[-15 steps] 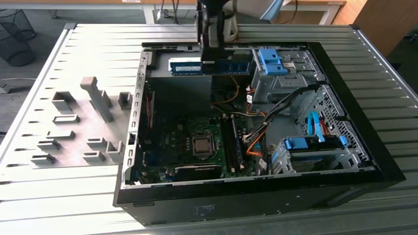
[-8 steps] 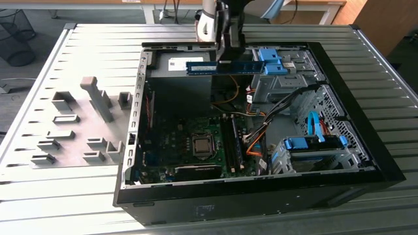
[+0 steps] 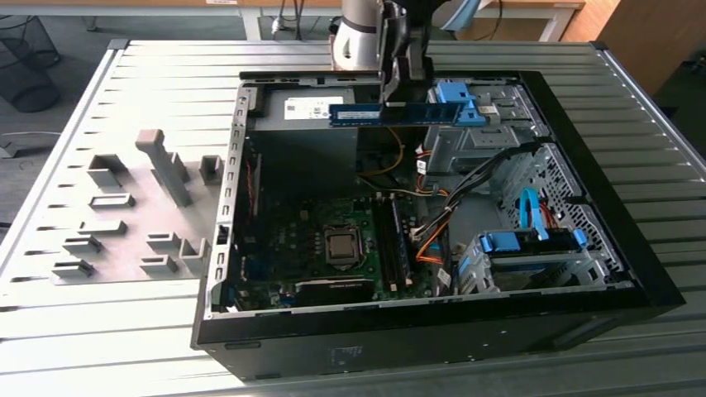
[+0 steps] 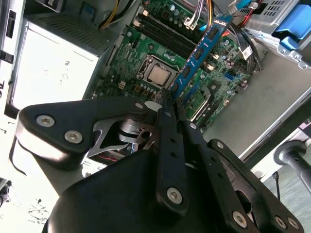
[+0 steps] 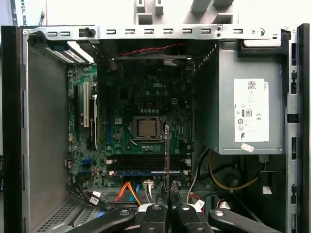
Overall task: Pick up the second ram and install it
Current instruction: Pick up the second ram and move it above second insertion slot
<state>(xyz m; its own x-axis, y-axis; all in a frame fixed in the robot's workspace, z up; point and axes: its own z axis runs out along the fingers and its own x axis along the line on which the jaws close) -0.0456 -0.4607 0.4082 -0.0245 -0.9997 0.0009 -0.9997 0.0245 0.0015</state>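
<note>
The second ram (image 3: 392, 113) is a long, thin blue-green board stick hanging level above the back of the open computer case (image 3: 331, 335). My gripper (image 3: 399, 98) is shut on its top edge near the middle. In the second wrist view the second ram (image 4: 199, 51) runs out from my gripper (image 4: 171, 99) over the motherboard (image 4: 146, 51). In the first wrist view the second ram (image 5: 166, 155) shows edge-on above the dark memory slots (image 5: 146, 161), held by my gripper (image 5: 166, 209). Another blue stick (image 5: 141, 172) sits in a slot beside them.
Loose cables (image 3: 436, 236) and blue drive brackets (image 3: 530, 241) crowd the case on the exterior view's right. The processor socket (image 3: 343, 245) lies next to the slots. Grey holder blocks (image 3: 132, 223) stand on the slatted table on the exterior view's left.
</note>
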